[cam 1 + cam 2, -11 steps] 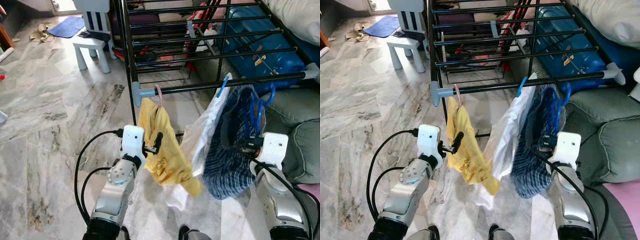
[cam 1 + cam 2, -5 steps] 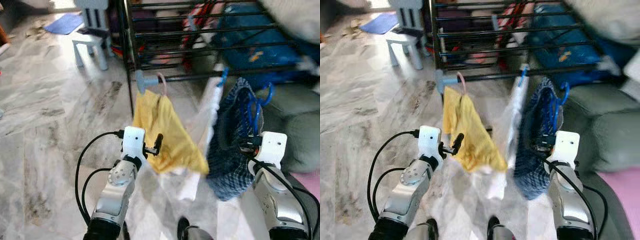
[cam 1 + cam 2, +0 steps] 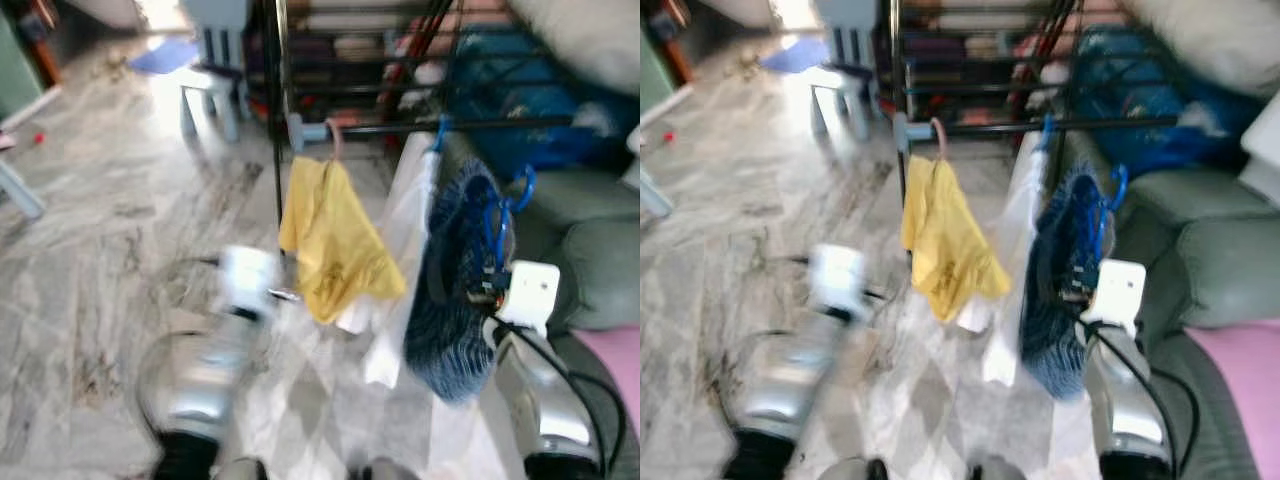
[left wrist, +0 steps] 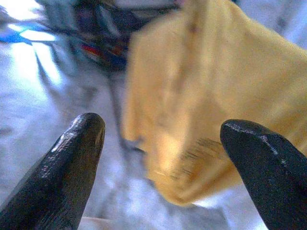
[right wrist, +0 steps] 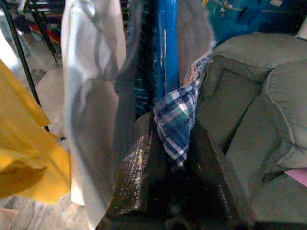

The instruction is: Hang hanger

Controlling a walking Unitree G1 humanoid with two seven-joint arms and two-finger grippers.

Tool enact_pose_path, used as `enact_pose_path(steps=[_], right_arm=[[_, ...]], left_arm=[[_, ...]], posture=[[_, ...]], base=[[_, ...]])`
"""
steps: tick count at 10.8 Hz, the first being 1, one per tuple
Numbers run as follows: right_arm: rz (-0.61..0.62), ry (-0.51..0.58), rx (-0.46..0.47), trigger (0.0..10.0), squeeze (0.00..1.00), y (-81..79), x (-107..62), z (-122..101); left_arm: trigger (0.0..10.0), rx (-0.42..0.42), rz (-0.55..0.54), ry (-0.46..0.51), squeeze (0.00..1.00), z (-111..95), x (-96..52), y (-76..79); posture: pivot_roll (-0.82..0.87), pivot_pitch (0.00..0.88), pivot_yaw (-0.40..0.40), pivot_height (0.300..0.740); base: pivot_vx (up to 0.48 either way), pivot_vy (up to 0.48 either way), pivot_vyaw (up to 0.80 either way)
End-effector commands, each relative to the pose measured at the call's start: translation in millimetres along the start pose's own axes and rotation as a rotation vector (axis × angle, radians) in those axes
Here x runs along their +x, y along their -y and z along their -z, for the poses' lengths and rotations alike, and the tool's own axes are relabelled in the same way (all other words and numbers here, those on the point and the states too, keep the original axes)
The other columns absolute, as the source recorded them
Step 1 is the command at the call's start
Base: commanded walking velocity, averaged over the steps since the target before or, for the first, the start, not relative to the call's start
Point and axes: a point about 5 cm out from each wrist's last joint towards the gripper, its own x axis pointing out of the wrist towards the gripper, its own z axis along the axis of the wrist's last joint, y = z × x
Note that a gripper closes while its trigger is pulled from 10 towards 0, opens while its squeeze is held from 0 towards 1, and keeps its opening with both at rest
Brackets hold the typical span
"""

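A yellow garment (image 3: 335, 240) hangs from a pink hanger hook (image 3: 335, 140) on the front bar of the black drying rack (image 3: 480, 125). Beside it a white garment (image 3: 405, 260) hangs on the same bar. My right gripper (image 5: 168, 158) is shut on a blue hanger (image 5: 165, 48) carrying a blue checked garment (image 3: 455, 290), held just below the bar and to the right of the white one. My left gripper (image 4: 163, 158) is open and holds nothing, with the yellow garment just ahead of it. The left arm (image 3: 215, 350) is blurred with motion.
A pale stool (image 3: 215, 80) and a blue mat (image 3: 165, 55) stand on the marble floor at the back left. A green sofa (image 3: 590, 240) lies at the right, close to my right arm. A blue bag (image 3: 500, 60) sits behind the rack.
The view has shifted and blurred. My left arm has drawn back from the yellow garment, which hangs free. The right gripper keeps its hold on the blue hanger.
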Motion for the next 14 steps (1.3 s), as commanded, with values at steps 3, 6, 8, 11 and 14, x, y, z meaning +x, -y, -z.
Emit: enact_pose_path(steps=[3, 6, 8, 11, 14], right_arm=[[-0.022, 0.034, 0.018, 10.0, 0.00, -21.4, -5.5, -0.4], [-0.062, 0.044, 0.004, 10.0, 0.00, -46.1, -12.3, 6.5], [-0.058, -0.019, -0.055, 10.0, 0.00, -28.2, -12.9, 22.7], [-0.006, 0.047, -0.085, 10.0, 0.00, -1.8, 9.6, -2.1], [-0.001, 0.071, -0.041, 10.0, 0.00, -6.4, 2.8, -4.3]], left_arm=[[10.0, 0.057, -0.071, -0.010, 0.00, 2.9, -14.6, -26.2], [10.0, 0.082, -0.122, 0.037, 0.00, -16.9, -11.2, -37.9], [10.0, 0.099, -0.313, 0.056, 0.00, -20.4, -22.2, -54.3], [10.0, 0.151, -0.300, 0.076, 0.00, -20.7, -16.1, -39.3], [10.0, 0.201, -0.367, 0.001, 0.00, -7.7, -31.8, -60.2]], posture=[[-0.04, 0.110, 0.033, 0.740], [-0.02, 0.126, 0.083, 0.740], [0.01, 0.144, 0.043, 0.740], [-0.02, 0.109, 0.016, 0.740], [-0.01, 0.179, 0.077, 0.740]], base=[[0.000, 0.000, 0.00], [0.000, 0.000, 0.00], [0.000, 0.000, 0.00], [0.000, 0.000, 0.00], [0.000, 0.000, 0.00]])
